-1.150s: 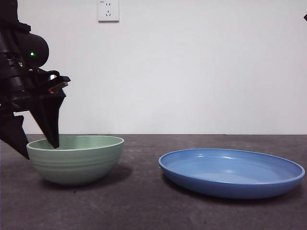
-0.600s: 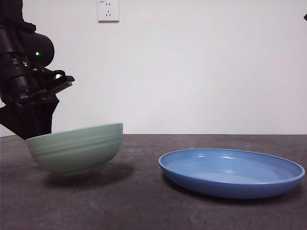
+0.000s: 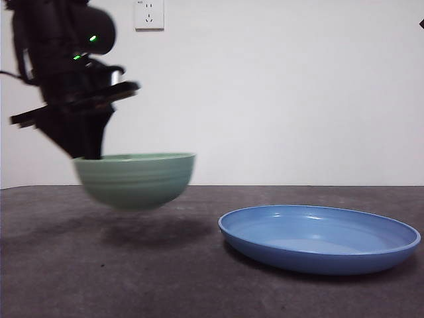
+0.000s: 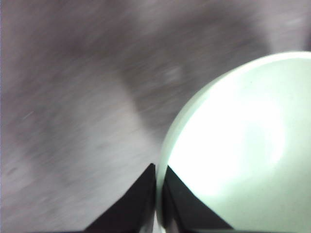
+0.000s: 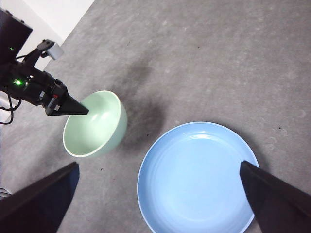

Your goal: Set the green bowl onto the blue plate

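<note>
The left wrist view is blurring badly, so the table there is showing only as grey streaks, and the bowl (image 4: 238,145) is running off the picture's edge. In the front view the left arm is smeared and dark, with its jaw tips hiding behind the bowl's (image 3: 135,179) rim. The left gripper (image 4: 158,191) is clamping that rim, its two jaws nearly closed, one inside and one outside the wall. It is holding the bowl clear of the table (image 3: 199,291), with a shadow lying beneath. The plate (image 3: 319,238) is sitting flat on the table, apart from the bowl (nothing is resting on it). The right gripper (image 5: 160,204) is hanging high over the plate (image 5: 194,179), jaws spread wide and holding nothing. The table is dark grey and speckled, and behind it a white wall is carrying a socket (image 3: 150,14).
</note>
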Controlling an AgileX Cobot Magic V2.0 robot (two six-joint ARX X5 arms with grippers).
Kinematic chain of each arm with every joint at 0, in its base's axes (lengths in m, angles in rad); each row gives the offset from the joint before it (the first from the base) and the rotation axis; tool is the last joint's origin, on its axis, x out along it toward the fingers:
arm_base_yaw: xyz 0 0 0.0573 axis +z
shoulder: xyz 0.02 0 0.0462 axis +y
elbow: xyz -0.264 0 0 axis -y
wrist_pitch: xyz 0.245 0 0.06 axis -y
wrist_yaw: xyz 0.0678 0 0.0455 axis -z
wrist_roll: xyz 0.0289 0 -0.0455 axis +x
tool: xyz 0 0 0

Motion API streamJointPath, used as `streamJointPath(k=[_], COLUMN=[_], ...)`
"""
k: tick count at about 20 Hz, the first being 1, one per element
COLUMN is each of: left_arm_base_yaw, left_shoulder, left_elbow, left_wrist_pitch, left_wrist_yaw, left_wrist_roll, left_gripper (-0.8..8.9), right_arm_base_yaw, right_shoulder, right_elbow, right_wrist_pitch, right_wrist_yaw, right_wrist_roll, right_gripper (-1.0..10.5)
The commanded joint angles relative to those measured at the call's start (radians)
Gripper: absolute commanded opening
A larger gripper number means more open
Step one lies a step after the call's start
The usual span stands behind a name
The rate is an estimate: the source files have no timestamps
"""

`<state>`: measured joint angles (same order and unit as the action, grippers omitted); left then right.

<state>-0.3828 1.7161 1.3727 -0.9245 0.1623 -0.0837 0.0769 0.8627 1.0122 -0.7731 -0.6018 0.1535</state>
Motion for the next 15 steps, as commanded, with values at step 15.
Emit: streamJointPath(k=[15], left_arm_base_yaw=[-0.351], left_shoulder=[0.522], left_elbow=[0.697], left_wrist_pitch=[-0.186], left_wrist_yaw=[0.0], left_wrist_roll=[-0.082], left_gripper=[0.09], right_arm_base_yaw=[0.002], right_shoulder=[0.005], right_elbow=[0.018], right_wrist_pitch=[0.01], right_wrist_yaw=[0.0], right_wrist_roll=[-0.009], right_gripper=[6.2])
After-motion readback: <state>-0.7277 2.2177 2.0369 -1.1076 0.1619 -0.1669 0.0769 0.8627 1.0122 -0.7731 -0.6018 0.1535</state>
